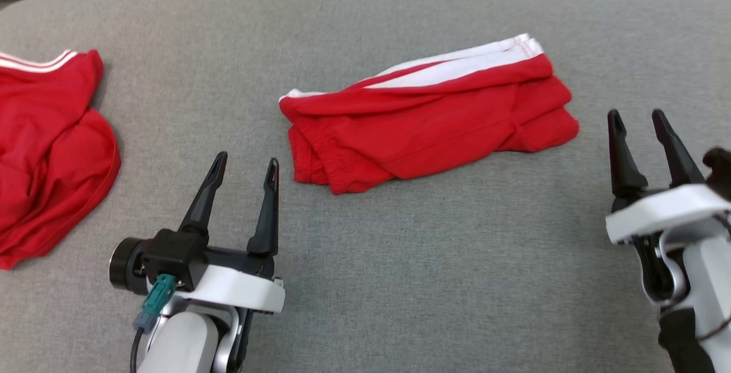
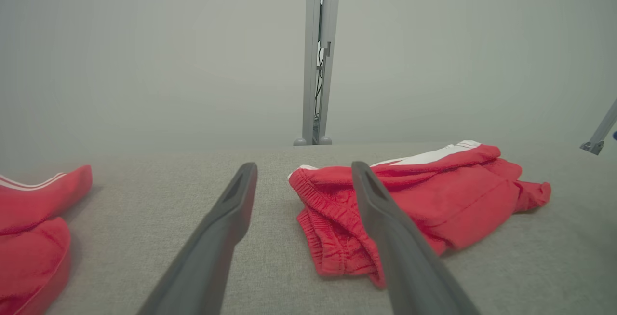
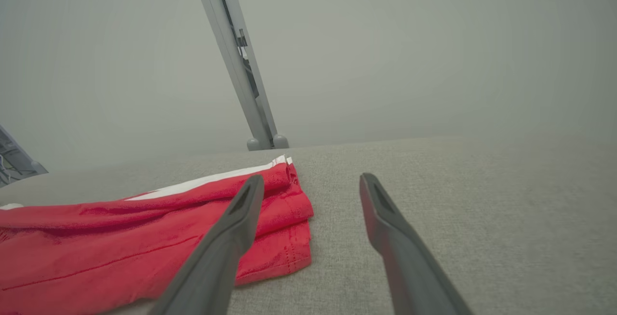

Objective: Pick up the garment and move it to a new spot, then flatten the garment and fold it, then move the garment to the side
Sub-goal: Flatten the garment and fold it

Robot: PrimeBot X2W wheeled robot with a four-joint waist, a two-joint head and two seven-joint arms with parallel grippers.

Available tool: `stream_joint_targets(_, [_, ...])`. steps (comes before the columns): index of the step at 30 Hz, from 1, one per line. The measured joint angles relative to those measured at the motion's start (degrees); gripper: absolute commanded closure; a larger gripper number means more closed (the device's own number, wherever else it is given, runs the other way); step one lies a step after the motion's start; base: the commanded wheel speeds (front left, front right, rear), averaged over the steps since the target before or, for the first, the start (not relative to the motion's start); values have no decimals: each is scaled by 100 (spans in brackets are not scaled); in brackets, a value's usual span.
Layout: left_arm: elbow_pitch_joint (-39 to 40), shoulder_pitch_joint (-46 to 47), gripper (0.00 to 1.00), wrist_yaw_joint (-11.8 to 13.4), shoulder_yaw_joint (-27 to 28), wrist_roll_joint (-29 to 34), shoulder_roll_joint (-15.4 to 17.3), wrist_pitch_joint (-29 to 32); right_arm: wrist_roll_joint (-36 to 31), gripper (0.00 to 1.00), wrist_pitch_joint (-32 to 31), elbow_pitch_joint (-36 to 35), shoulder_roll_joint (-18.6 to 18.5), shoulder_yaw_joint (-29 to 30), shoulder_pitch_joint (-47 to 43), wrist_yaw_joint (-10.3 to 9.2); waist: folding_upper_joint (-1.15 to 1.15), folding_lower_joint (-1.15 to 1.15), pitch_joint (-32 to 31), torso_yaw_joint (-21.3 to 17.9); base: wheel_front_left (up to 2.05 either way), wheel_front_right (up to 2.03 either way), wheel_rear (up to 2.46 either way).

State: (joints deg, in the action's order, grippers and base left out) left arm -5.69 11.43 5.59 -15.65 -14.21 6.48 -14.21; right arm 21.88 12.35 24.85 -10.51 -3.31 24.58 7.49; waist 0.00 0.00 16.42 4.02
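The red shorts (image 1: 434,127) lie near the middle of the worktop (image 1: 400,281) in a compact, layered bundle, waistband toward the robot's left, white side stripe along the far edge. By the look of that bundle the folding seems done, which would leave the last step: carrying it off to the side. The left claw (image 1: 246,160) hovers just short of the waistband end, its two fingers spread wide and holding nothing. The right claw (image 1: 635,115) stands off the hem end, equally wide and equally empty. Neither touches the cloth. The next move likely calls for both claws to come in low at the two ends and pinch through every layer at once — a grip on the top layer alone would probably let the fold fall open on the lift. A second red garment (image 1: 51,150) sits crumpled at the far left of the worktop, well apart from the shorts, so that side is already partly taken. The worktop is covered in grey woven fabric, smooth and unwrinkled; behind it runs a plain pale wall (image 2: 144,54) with a grey upright post (image 2: 318,54) rising from behind the far edge.
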Motion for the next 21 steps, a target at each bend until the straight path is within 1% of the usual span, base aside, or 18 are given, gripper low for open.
stream_joint_targets(6, [-47, 240, 0, -83, -164, 11, -75, -26, 205, 0, -68, 1250, -75, -296, 997, 0, 0, 0, 345, 187, 0, 0, 0])
stream_joint_targets(10, [-119, 375, 0, -131, -254, 10, -153, -45, 290, 0, -74, 1962, -79, -482, 1482, 0, 0, 0, 537, 301, 0, 0, 0])
stream_joint_targets(16, [-236, 541, 0, -176, -369, 10, -201, -53, 463, 0, -20, 2640, -34, -821, 1984, 0, 0, 0, 728, 392, 0, 0, 0])
stream_joint_targets(17, [-240, 565, 0, -177, -374, 10, -209, -53, 532, 9, -11, 2707, -24, -862, 2036, 0, 0, 0, 746, 397, 0, 0, 0])
stream_joint_targets(18, [-252, 573, 0, -181, -376, 10, -216, -54, 571, 66, 11, 2782, -20, -920, 2092, 0, 0, 0, 763, 399, 0, 0, 0])
stream_joint_targets(19, [-269, 576, 0, -185, -379, 10, -221, -54, 614, 100, 19, 2837, -9, -982, 2126, 0, 0, 0, 778, 399, 0, 0, 0])
stream_joint_targets(21, [-296, 589, 0, -201, -378, 10, -224, -55, 705, 100, 56, 2944, -1, -1073, 2173, 0, 0, 0, 799, 395, 0, 0, 0])
